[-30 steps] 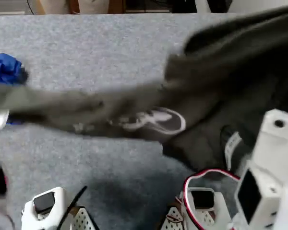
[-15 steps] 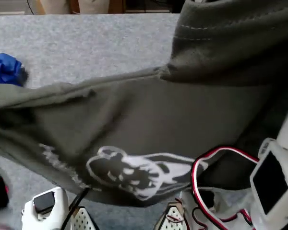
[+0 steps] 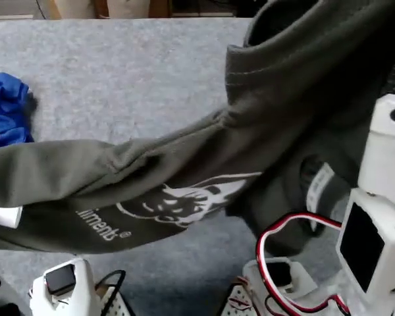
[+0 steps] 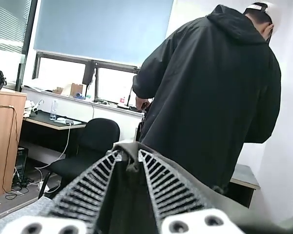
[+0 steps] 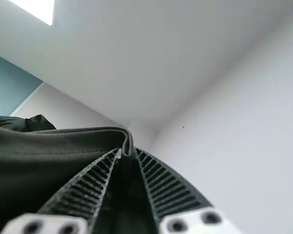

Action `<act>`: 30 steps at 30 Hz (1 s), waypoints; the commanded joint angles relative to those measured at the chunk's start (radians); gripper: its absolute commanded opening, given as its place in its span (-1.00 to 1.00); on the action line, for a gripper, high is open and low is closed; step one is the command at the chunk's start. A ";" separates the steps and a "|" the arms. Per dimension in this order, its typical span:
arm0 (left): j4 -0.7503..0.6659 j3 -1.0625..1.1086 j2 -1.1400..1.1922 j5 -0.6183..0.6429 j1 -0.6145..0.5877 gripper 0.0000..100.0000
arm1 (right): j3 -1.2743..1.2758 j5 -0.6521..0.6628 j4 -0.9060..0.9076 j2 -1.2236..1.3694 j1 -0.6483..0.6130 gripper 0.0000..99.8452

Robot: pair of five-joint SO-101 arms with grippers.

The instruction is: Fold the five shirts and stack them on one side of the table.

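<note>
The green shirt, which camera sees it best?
The high view: there the green shirt stretches over the table, print showing. The wrist views show just an edge pinched in the left gripper and the right gripper.

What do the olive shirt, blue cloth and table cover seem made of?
The olive shirt looks like matte knit, likely cotton jersey: it drapes, with stitched seams. The blue cloth seems similar fabric, crumpled; fibre unclear. The table cover looks like grey felt or short-pile carpet: fuzzy, speckled.
</note>
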 commanded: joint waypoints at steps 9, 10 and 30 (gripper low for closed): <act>0.032 0.175 -0.071 -0.008 -0.002 -0.96 | 0.110 -0.123 0.080 -0.071 -0.015 -1.00; 0.032 0.210 -0.073 -0.008 -0.002 -0.96 | 0.153 -0.126 0.084 -0.084 -0.015 -1.00; -1.401 1.666 0.143 0.002 0.180 -0.96 | 1.106 -0.229 -0.795 0.252 -0.010 -1.00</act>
